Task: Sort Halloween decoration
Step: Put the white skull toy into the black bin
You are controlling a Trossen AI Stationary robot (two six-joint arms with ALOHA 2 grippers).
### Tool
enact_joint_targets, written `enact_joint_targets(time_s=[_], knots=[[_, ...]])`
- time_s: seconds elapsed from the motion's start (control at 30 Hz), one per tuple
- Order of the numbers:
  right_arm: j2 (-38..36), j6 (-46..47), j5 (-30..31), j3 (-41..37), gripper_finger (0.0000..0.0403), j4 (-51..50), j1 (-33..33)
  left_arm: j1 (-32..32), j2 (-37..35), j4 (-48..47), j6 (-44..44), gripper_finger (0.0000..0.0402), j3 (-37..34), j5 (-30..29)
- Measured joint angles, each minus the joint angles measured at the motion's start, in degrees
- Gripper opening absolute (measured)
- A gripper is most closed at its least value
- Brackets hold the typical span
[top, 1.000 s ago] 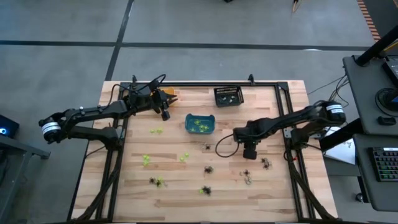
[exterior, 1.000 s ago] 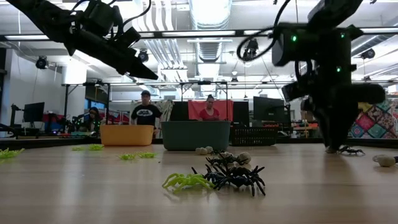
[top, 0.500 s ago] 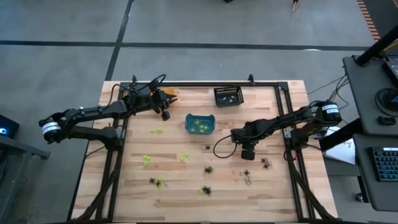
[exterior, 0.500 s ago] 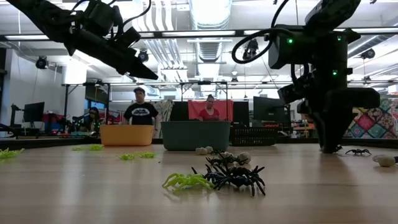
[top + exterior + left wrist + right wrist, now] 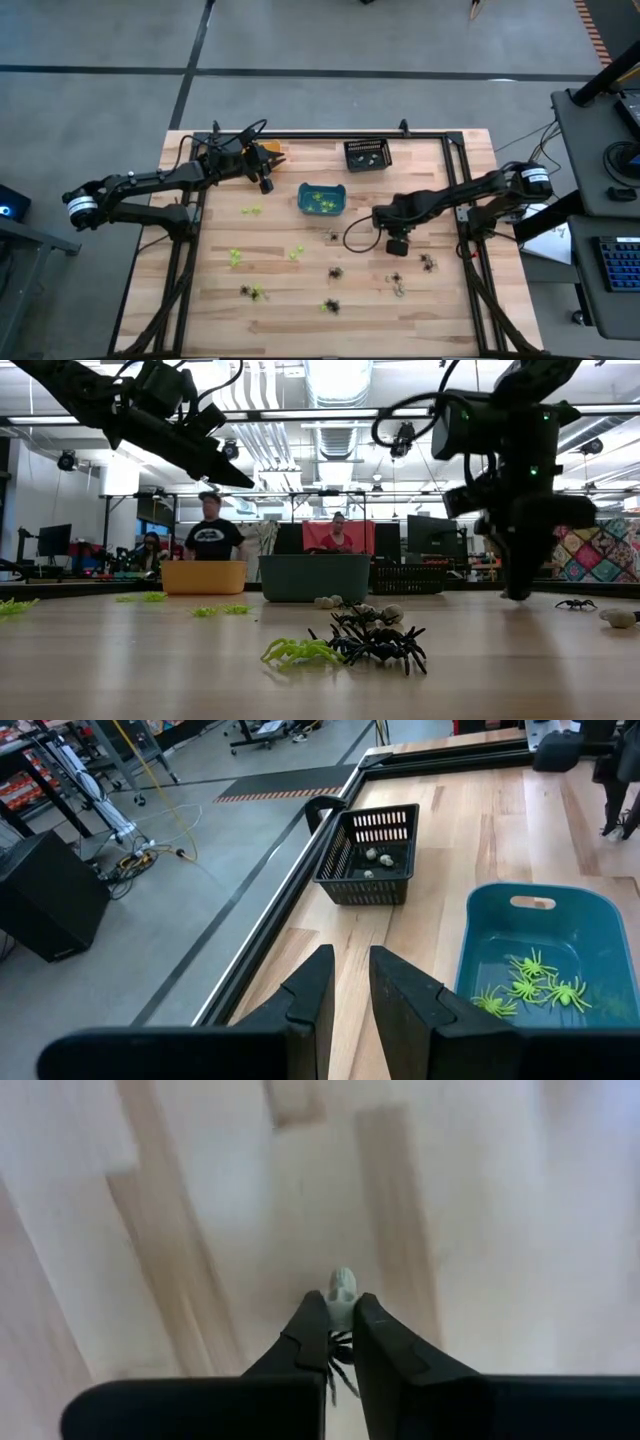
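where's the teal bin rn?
High view: the teal bin sits in the table's far middle, holding green spiders, between the orange bin at far left and the black basket.

The right arm is being extended from the table's right edge toward its middle, with the wrist bent so that the right gripper (image 5: 397,246) is being pointed down at the tabletop. In the low view its tip (image 5: 517,593) is being held just above the wood. In the right wrist view the two dark fingers (image 5: 304,1342) are being pressed nearly together on a small pale skull.

The left arm is being stretched from the table's left side toward the far left corner, the left gripper (image 5: 266,183) being held high, its fingers (image 5: 312,982) being kept narrowly apart with nothing between them.
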Motion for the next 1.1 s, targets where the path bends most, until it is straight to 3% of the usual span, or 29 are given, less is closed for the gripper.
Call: enact_joint_targets(time_s=[0.23,0.47,0.73,0.93,1.1], knots=[[-0.82,1.94,1.64,0.00,0.0016,3.68,0.00,-0.01,0.00,0.00,0.00,0.0050,-0.02,0.00],[-0.06,1.92,4.14,0.00,0.0047,4.71,-0.02,-0.02,0.00,-0.01,0.00,0.0050,-0.02,0.00],[-0.22,0.90,4.13,0.00,0.0015,7.26,-1.99,-0.02,0.00,-0.01,0.00,0.0050,-0.02,0.02],[-2.56,-4.13,4.11,0.00,0.0013,17.13,-6.22,-0.04,0.00,0.00,-0.13,0.0050,-0.02,0.04],[-5.34,-8.83,2.49,1.05,0.0013,25.24,-13.45,-0.04,0.00,-0.01,-0.20,0.0050,-0.02,0.04]])
